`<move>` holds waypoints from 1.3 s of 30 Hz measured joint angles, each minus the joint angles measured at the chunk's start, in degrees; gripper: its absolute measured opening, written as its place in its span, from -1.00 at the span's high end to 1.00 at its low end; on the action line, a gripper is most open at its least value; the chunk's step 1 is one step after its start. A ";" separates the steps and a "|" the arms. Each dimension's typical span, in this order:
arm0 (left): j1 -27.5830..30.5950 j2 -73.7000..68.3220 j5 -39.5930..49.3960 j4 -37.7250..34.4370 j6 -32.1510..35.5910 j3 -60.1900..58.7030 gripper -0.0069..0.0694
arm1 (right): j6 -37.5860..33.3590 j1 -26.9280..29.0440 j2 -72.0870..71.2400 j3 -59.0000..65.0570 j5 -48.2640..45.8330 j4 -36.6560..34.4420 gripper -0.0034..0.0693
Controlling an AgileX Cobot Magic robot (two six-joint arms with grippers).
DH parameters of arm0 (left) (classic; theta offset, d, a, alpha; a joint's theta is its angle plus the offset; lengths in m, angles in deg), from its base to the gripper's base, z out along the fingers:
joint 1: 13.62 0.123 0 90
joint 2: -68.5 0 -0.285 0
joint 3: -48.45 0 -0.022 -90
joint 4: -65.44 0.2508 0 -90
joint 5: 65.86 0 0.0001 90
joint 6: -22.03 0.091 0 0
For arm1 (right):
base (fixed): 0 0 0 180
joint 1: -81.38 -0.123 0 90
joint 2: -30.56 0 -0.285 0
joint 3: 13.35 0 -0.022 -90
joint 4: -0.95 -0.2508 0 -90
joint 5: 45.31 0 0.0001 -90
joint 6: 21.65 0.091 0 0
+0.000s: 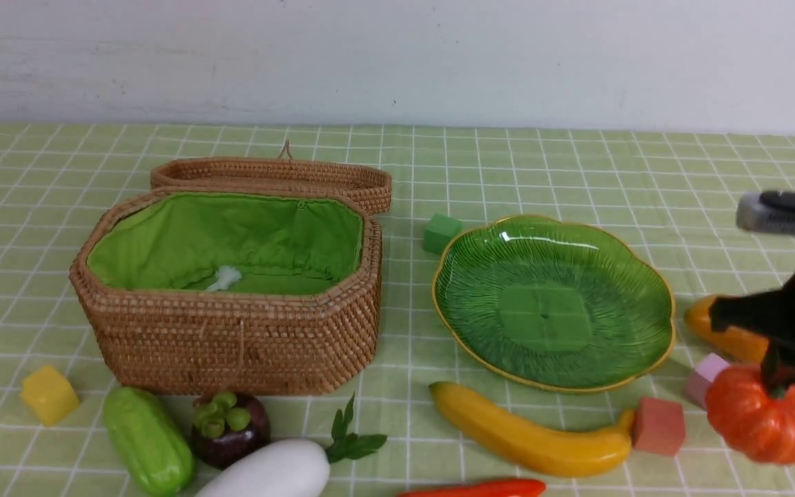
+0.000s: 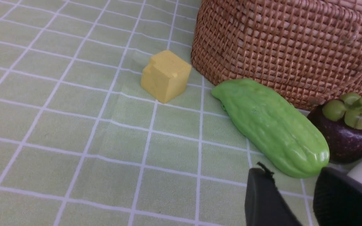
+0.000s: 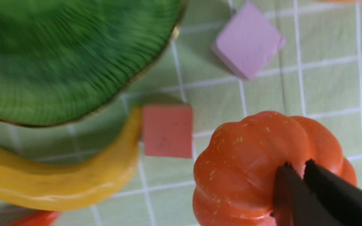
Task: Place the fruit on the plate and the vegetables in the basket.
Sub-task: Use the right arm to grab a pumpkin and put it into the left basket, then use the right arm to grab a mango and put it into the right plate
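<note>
My right gripper (image 1: 777, 383) (image 3: 297, 164) is shut on the top of the small orange pumpkin (image 1: 763, 424) (image 3: 247, 169), at the front right beside the green plate (image 1: 556, 388). The plate holds nothing. A banana (image 1: 522, 435) lies in front of it, and an orange mango (image 1: 729, 335) lies to its right, partly behind my arm. The open basket (image 1: 232, 331) stands at the left with only a small whitish thing on its green lining inside. Before it lie the cucumber (image 1: 149, 442) (image 2: 272, 128), the mangosteen (image 1: 228, 428) and the white vegetable (image 1: 273, 473). My left gripper (image 2: 294, 188) hangs open just short of the cucumber's end.
The basket's lid (image 1: 280, 176) leans behind it. Small cubes lie about: yellow (image 1: 49, 395) at the front left, green (image 1: 441, 232) behind the plate, red (image 1: 658, 426) and pink (image 1: 707, 376) next to the pumpkin. Something red (image 1: 487, 489) lies at the front edge.
</note>
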 joint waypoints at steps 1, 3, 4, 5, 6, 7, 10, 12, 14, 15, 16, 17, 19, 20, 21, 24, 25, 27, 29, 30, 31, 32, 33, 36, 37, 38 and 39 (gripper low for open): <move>0.00 0.00 0.00 0.00 0.00 0.00 0.19 | -0.79 0.00 -0.42 -1.08 -0.36 -1.35 0.82; 0.00 0.00 0.00 0.00 0.00 0.00 0.19 | -4.33 -0.19 -1.13 -7.36 -0.89 -7.98 0.82; 0.00 0.00 0.00 0.00 0.00 0.00 0.19 | -6.49 -0.62 -1.13 -9.64 -0.61 -10.77 0.82; 0.00 0.00 0.00 0.00 0.00 0.00 0.19 | -8.87 -1.48 -0.89 -12.35 -0.01 -14.25 0.82; 0.00 0.00 0.00 0.00 0.00 0.00 0.19 | -11.39 -2.78 -0.36 -15.02 0.95 -17.62 0.82; 0.00 0.00 0.00 0.00 0.00 0.00 0.19 | -13.84 -4.45 0.52 -17.69 2.11 -20.72 0.82; 0.00 0.00 0.00 0.00 0.00 0.00 0.19 | -18.90 -9.67 4.95 -24.87 4.95 -26.48 0.82; 0.00 0.00 0.00 0.00 0.00 0.00 0.19 | -20.77 -14.11 10.97 -31.50 6.18 -28.50 0.82; 0.00 0.00 0.00 0.00 0.00 0.00 0.19 | -21.21 -17.70 17.73 -37.99 7.15 -29.08 0.82; 0.00 0.00 0.00 0.00 0.00 0.00 0.19 | -21.35 -18.64 19.92 -40.02 7.43 -29.14 0.82; 0.00 0.00 0.00 0.00 0.00 0.00 0.19 | -21.57 -20.36 24.46 -44.21 8.05 -29.14 0.82; 0.00 0.00 0.00 0.00 0.00 0.00 0.19 | -21.70 -21.33 27.53 -47.04 8.27 -29.14 0.82; 0.00 0.00 0.00 0.00 0.00 0.00 0.19 | -21.79 -22.59 32.08 -51.36 8.78 -29.01 0.82; 0.00 0.00 0.00 0.00 0.00 0.00 0.19 | -21.87 -23.86 37.77 -56.97 8.83 -28.05 0.82; 0.00 0.00 0.00 0.00 0.00 0.00 0.19 | -21.75 -24.53 41.59 -61.44 8.31 -26.82 0.82; 0.00 0.00 0.00 0.00 0.00 0.00 0.19 | -19.88 -24.88 48.31 -68.03 5.02 -23.87 0.78; 0.00 0.00 0.00 0.00 0.00 0.00 0.19 | -18.90 -24.88 49.88 -69.85 3.61 -22.76 0.75; 0.00 0.00 0.00 0.00 0.00 0.00 0.19 | -16.59 -24.88 51.35 -71.97 1.59 -20.63 0.67; 0.00 0.00 0.00 0.00 0.00 0.00 0.19 | -15.49 -24.88 51.59 -72.63 0.39 -19.17 0.52; 0.00 0.00 0.00 0.00 0.00 0.00 0.19 | -15.35 -24.83 51.54 -72.70 0.03 -19.06 0.48; 0.00 0.00 0.00 0.00 0.00 0.00 0.19 | -15.01 -24.69 51.25 -72.78 -0.58 -19.00 0.39; 0.00 0.00 0.00 0.00 0.00 0.00 0.19 | -14.64 -24.24 50.00 -72.78 -2.20 -19.38 0.16; 0.00 0.00 0.00 0.00 0.00 0.00 0.19 | -14.64 -23.80 49.16 -72.60 -2.99 -20.07 0.06; 0.00 0.00 0.00 0.00 0.00 0.00 0.19 | -15.40 -20.58 43.59 -69.21 -3.51 -23.64 -0.31; 0.00 0.00 0.00 0.00 0.00 0.00 0.19 | -16.42 -18.85 40.92 -67.12 -3.57 -24.84 -0.40; 0.00 0.00 0.00 0.00 0.00 0.00 0.19 | -17.91 -16.77 37.85 -64.53 -3.51 -25.83 -0.47; 0.00 0.00 0.00 0.00 0.00 0.00 0.19 | -17.91 -16.34 37.20 -63.95 -3.51 -25.99 -0.48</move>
